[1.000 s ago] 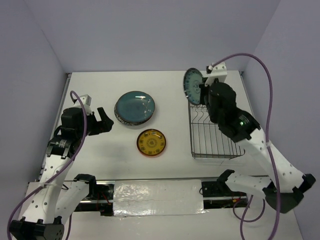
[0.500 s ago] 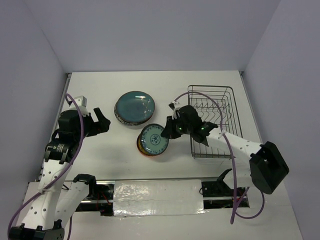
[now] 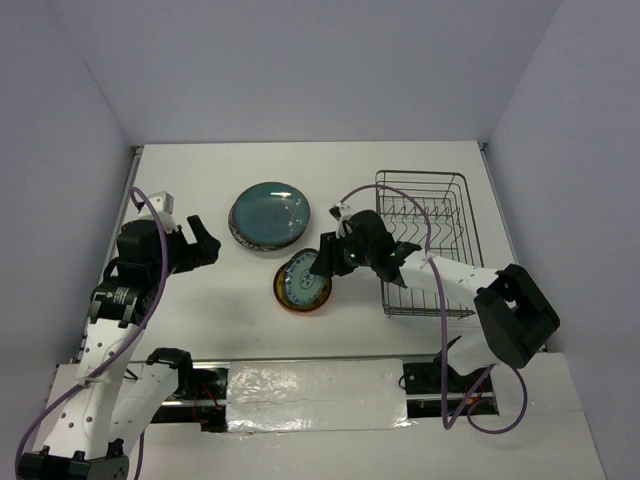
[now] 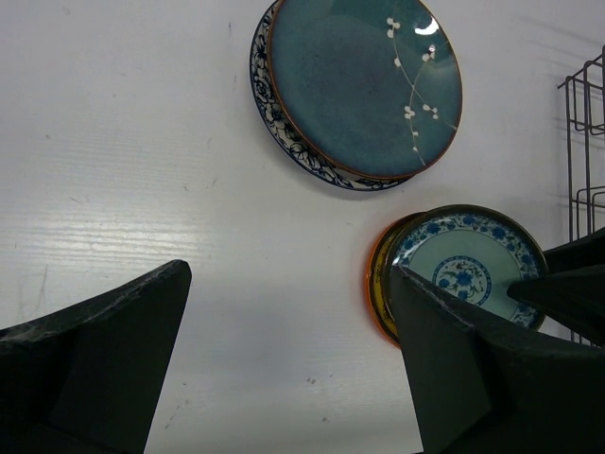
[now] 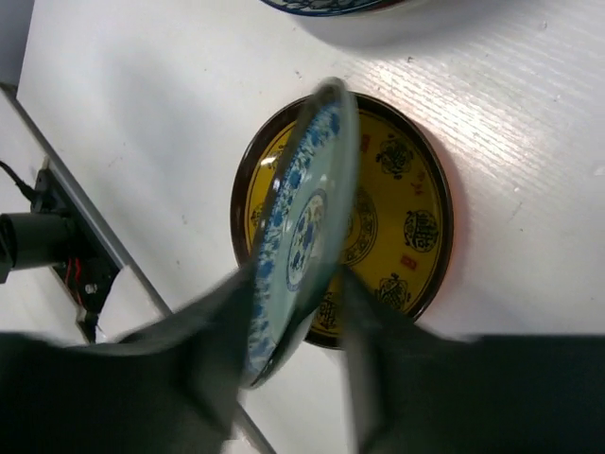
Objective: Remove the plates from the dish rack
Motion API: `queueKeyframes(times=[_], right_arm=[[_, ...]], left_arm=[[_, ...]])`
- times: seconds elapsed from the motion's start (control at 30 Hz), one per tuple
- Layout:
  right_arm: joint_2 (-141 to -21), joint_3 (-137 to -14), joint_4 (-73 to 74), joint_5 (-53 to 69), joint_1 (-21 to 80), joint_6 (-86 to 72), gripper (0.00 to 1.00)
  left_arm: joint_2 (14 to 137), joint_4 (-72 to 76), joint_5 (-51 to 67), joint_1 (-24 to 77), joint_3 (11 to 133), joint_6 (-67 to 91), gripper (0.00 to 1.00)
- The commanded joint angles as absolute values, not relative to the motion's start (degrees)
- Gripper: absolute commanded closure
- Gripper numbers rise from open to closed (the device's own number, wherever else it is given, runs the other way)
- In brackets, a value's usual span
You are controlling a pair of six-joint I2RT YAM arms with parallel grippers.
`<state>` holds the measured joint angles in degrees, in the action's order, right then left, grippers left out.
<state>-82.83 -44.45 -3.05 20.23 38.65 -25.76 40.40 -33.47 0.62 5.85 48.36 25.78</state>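
Right gripper [image 3: 326, 262] releases small teal-patterned plate [image 3: 303, 278], tilted over orange plate [image 3: 283, 298], just left of dish rack [image 3: 422, 176].

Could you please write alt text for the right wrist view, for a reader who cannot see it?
The right hand is letting go of a small blue-patterned plate, tilted steeply over a yellow plate that lies flat on the white table. The edge of another plate shows at the top.
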Motion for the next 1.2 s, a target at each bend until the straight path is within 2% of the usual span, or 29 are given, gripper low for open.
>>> queueKeyframes(times=[0.0, 0.03, 0.1, 0.13, 0.43, 0.6, 0.73, 0.87, 1.17], right_arm=[[-80.6, -46.0, -2.7, 17.3, 38.8, -24.5, 0.46], [-80.2, -46.9, -1.6, 15.8, 38.9, -23.9, 0.35], [-78.8, -48.4, 3.1, 13.8, 39.4, -22.9, 0.18], [-78.4, -50.3, 5.0, 10.1, 40.3, -21.6, 0.0], [-70.2, -62.3, 30.0, -20.8, 49.5, -18.7, 0.0], [-56.8, -62.3, 39.3, -37.9, 50.5, -22.4, 0.0], [-39.2, -59.4, 43.2, -43.2, 50.5, -25.0, 0.0], [-28.2, -59.2, 49.6, -44.9, 50.4, -26.6, 0.0], [-23.6, -65.7, 65.0, -48.6, 50.5, -29.1, 0.0]], left_arm=[[40.6, -32.2, 0.4, 6.1, 48.7, 25.9, 0.01], [40.7, -32.2, 0.5, 6.1, 48.8, 25.9, 0.0], [40.8, -32.2, 0.5, 6.1, 48.8, 25.9, 0.0], [40.9, -32.2, 0.5, 6.1, 48.8, 25.9, 0.01], [40.5, -32.8, 0.2, 6.0, 49.2, 26.4, 0.0], [38.1, -35.8, -10.9, 4.9, 50.2, 28.3, 0.0], [34.2, -37.5, -15.9, 4.3, 51.2, 29.6, 0.0], [28.8, -39.4, -20.6, 4.7, 52.2, 30.3, 0.01], [28.9, -43.6, -23.9, 4.8, 55.8, 28.1, 0.0]])
